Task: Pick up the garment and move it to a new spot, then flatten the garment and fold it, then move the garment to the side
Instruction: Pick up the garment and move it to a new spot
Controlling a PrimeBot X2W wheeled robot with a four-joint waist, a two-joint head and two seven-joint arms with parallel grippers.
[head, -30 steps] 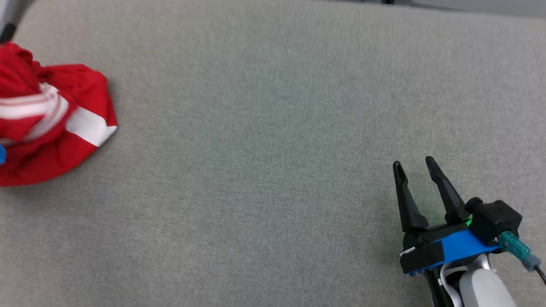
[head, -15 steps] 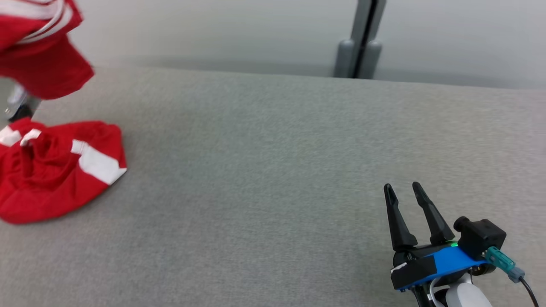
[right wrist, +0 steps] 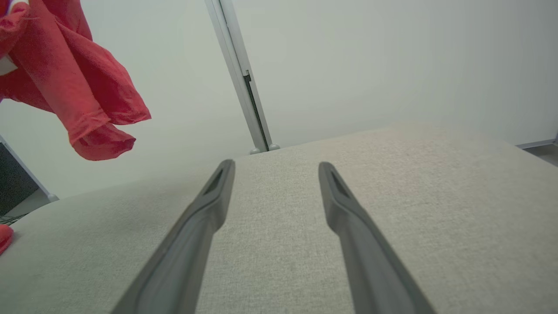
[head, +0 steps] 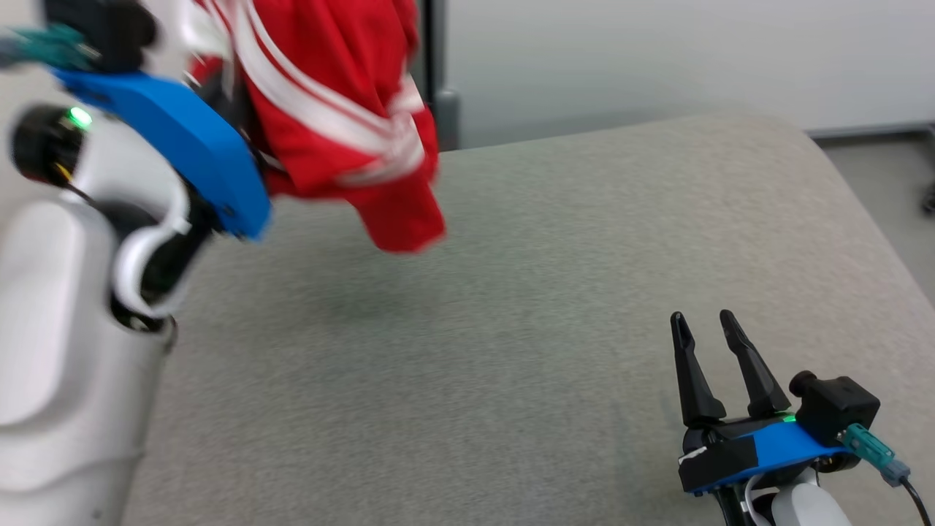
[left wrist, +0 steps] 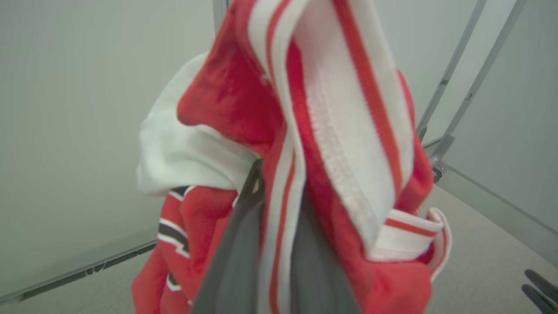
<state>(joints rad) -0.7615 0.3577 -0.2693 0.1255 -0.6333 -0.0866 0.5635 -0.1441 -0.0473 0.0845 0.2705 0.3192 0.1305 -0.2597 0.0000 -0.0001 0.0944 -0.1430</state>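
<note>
- Grey woven fabric covers the wide surface [head: 511, 351] in the head view, with a pale wall and a grey metal post [head: 437, 66] behind its far edge. At upper left the left claw [head: 226, 95] is raised above the surface, its dark fingers buried in a red garment with white stripes [head: 336, 109]. The cloth hangs from it in a bunch, and its lowest fold is off the fabric, over a faint shadow. At lower right the right claw [head: 703, 325] rests low over the surface with its two fingers spread and nothing between them, well apart from the garment.
- Left wrist view: the left claw is closed on the garment — a white-and-red striped band runs down between the two grey fingers, and red and white folds bulge on both sides.
- Right wrist view: the right claw's fingers stand apart over bare grey fabric. The garment dangles at upper left, clear of the surface.
</note>
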